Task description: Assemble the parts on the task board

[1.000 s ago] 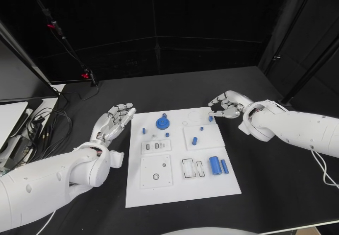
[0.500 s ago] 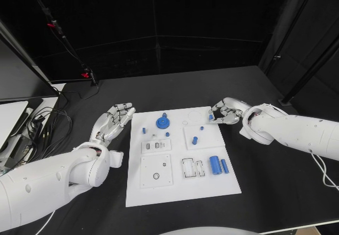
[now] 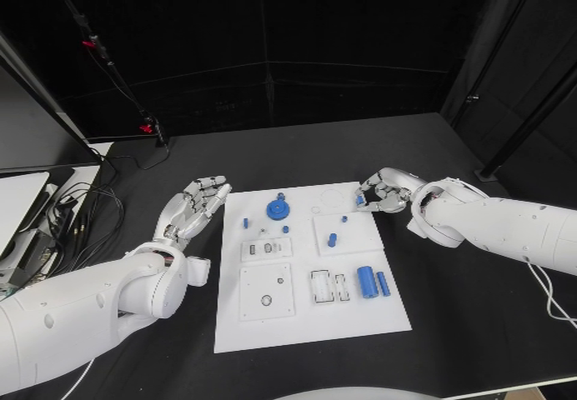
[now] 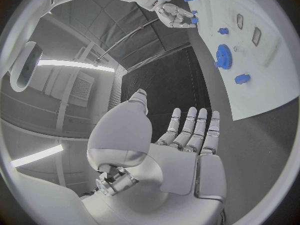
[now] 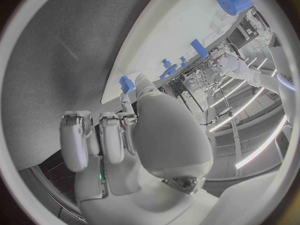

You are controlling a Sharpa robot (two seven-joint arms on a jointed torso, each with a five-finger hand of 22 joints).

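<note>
white task board (image 3: 361, 312) lying on black table (image 3: 481, 308); blue parts (image 3: 364, 277) showing at 4 o'clock; silver hands (image 3: 193, 204) gleaming.

The head camera looks steeply down on the task board (image 3: 310, 267). Each wrist camera sits close behind its own hand, facing across that same board.

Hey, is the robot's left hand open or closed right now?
Open. The left hand lies beside the task board with its fingers stretched out straight and nothing in them.
</note>
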